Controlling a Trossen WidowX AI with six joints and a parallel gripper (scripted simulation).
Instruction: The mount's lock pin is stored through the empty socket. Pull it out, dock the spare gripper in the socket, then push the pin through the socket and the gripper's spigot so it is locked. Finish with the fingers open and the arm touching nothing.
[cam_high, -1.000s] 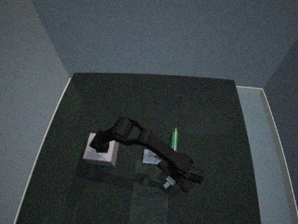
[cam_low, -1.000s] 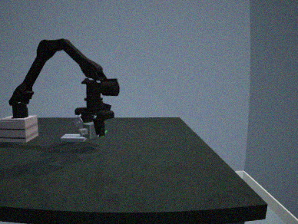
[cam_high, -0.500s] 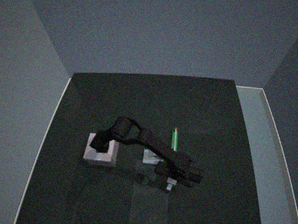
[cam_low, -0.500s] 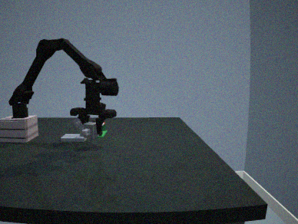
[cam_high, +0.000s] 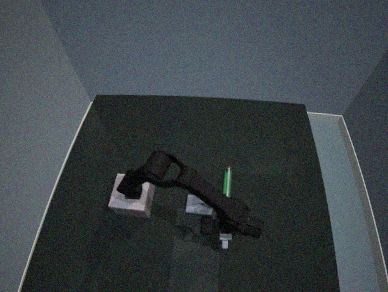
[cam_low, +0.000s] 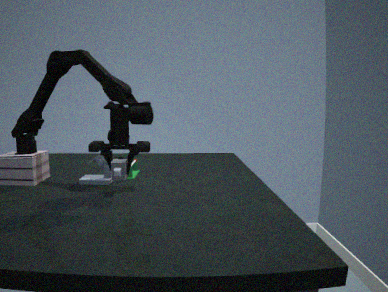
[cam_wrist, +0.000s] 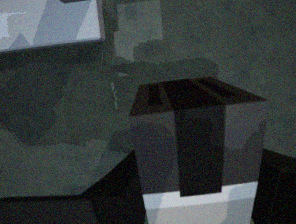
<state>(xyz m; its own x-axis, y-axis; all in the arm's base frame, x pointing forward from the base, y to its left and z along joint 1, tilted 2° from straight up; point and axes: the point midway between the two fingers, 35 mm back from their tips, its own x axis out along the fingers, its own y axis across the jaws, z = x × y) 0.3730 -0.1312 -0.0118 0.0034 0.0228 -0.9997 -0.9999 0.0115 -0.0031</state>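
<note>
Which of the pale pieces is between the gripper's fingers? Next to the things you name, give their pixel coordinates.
The grey-and-white block with the dark stripe (cam_high: 225, 244) (cam_low: 119, 163) (cam_wrist: 200, 202), apparently the spare gripper. The pale flat plate (cam_high: 200, 205) (cam_low: 94, 179) (cam_wrist: 85, 20) lies beside it, outside the fingers; the large block (cam_high: 130, 206) (cam_low: 22, 171) bears the arm.
</note>
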